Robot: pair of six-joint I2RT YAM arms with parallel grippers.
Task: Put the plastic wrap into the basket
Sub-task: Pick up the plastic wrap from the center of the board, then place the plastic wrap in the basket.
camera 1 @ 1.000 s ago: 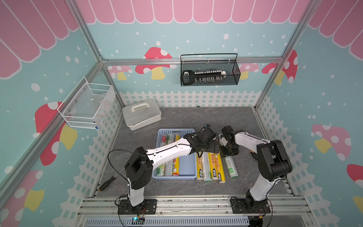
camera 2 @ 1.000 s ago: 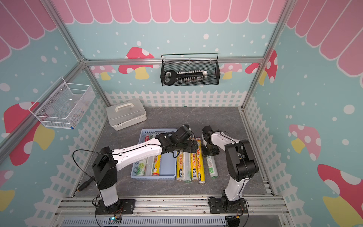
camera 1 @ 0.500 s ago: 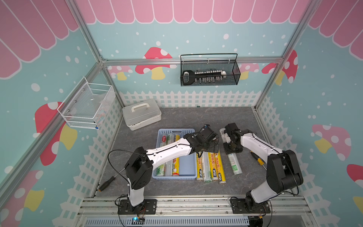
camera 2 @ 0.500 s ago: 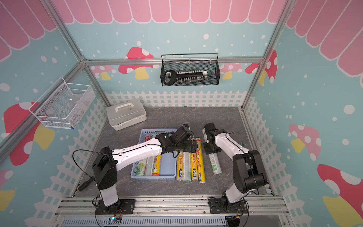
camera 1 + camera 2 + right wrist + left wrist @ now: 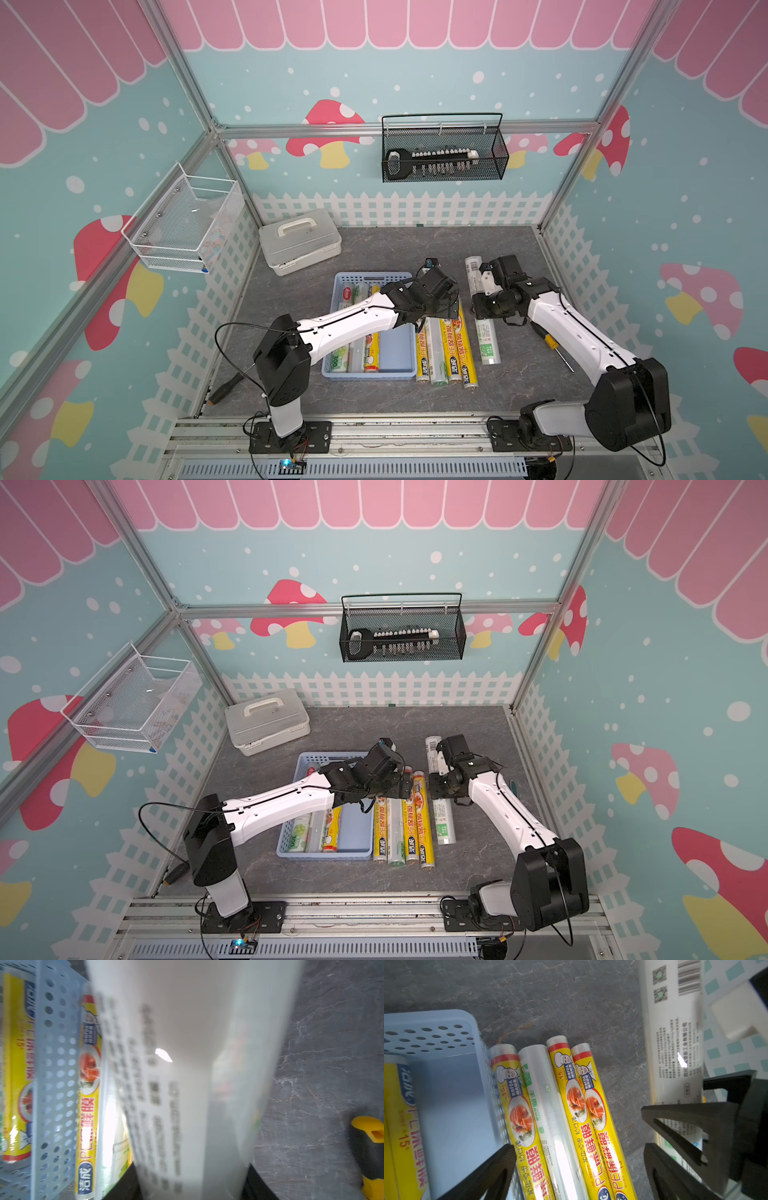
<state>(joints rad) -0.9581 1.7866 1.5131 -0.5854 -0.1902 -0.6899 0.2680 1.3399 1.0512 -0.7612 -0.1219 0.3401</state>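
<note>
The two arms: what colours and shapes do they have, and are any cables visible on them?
Both the left arm and the right arm have smooth white shells between bulky black joints, on black base plates. A thin black cable loops beside the left arm. The left gripper has black fingers shaped like open triangles with textured pads.

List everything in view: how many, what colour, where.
basket: one, light blue, table middle
rolls in basket: three, one yellow, two pale
rolls beside basket: four, three yellow, one silvery
held roll: one, white, in right gripper
screwdriver: one, yellow-black handle, right of held roll
dark tool: one, black, front left edge
lidded box: one, white, back left
mesh basket: one, black, back wall, holds tool set
wire basket: one, white, left wall
left gripper: open, over rolls beside basket
right gripper: shut on held roll
</note>
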